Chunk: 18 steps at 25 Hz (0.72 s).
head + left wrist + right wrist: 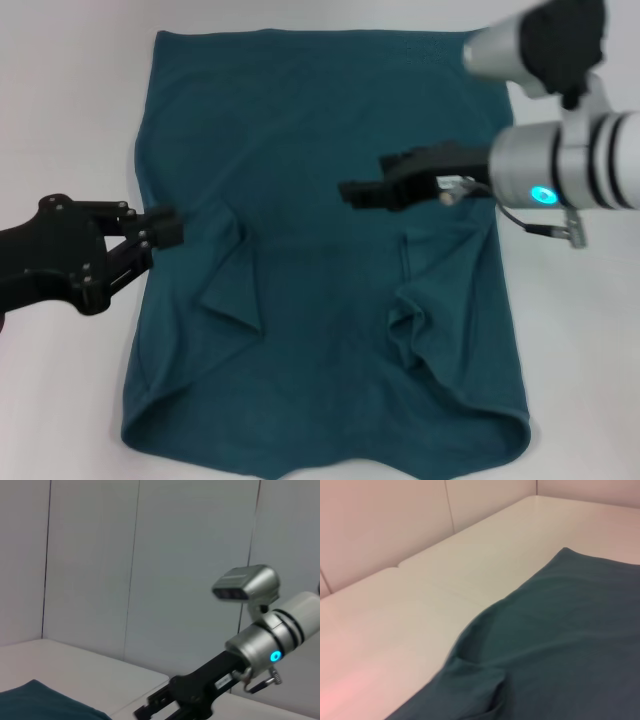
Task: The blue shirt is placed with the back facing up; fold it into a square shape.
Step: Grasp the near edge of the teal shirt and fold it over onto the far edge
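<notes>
Shirt lies flat on the white counter, back up, both sleeves already turned in, its long axis running away from me, hem far, collar near. My left gripper sits at the shirt's left edge, just beside the folded sleeve; whether its fingers are parted or pinching cloth I cannot tell. My right gripper hovers above the shirt's middle, fingers drawn narrow, holding nothing. I judge the left is nearer an edge to lift.
</notes>
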Tool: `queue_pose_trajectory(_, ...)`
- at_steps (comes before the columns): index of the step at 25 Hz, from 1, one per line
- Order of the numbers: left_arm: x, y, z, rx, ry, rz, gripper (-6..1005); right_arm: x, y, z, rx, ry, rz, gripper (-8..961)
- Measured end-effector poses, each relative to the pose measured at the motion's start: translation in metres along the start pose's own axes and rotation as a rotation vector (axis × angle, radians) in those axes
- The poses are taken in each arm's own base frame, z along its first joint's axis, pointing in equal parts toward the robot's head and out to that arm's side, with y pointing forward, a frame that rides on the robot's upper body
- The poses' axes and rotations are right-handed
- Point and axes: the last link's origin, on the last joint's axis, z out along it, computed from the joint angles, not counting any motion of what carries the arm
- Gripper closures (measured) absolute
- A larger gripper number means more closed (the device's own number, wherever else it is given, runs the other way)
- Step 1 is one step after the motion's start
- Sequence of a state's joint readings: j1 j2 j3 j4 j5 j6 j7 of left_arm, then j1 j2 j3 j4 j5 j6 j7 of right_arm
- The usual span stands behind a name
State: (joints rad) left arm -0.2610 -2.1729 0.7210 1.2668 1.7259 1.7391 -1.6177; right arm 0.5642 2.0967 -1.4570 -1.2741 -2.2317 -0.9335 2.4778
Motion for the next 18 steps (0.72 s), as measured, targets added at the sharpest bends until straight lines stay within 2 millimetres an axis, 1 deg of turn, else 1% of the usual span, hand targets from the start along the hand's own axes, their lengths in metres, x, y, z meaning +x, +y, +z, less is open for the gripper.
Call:
queue_pose_trajectory(2,-0.001,0.003,-0.003,-0.013,0.000,0.009,893,0.009,0.002,-0.016,-0.013,0.003,0.010,244)
queue_pose_trajectory(3,-0.002,0.006,-0.004,-0.031,-0.003,0.014,892,0.021,0.006,-0.030,-0.027,0.020,0.023,240)
queue_pose_trajectory(4,-0.002,0.008,-0.005,-0.041,-0.005,0.016,890,0.021,0.006,-0.030,-0.027,0.020,0.023,236)
queue_pose_trajectory(7,-0.008,0.013,-0.006,-0.066,-0.022,0.017,886,0.043,0.013,-0.053,-0.040,0.046,0.015,224)
queue_pose_trajectory(11,-0.018,0.017,-0.009,-0.078,-0.039,0.080,881,0.083,0.017,-0.070,-0.054,0.082,-0.032,225)
queue_pose_trajectory(13,-0.023,0.018,-0.011,-0.076,-0.049,0.121,878,0.098,0.017,-0.077,-0.064,0.080,-0.005,225)
queue_pose_trajectory(15,-0.027,0.018,-0.011,-0.069,-0.059,0.142,876,0.106,0.018,-0.085,-0.084,0.060,0.025,226)
queue_pose_trajectory(18,-0.036,0.014,-0.011,-0.044,-0.090,0.129,872,0.111,0.021,-0.094,-0.116,0.003,0.055,226)
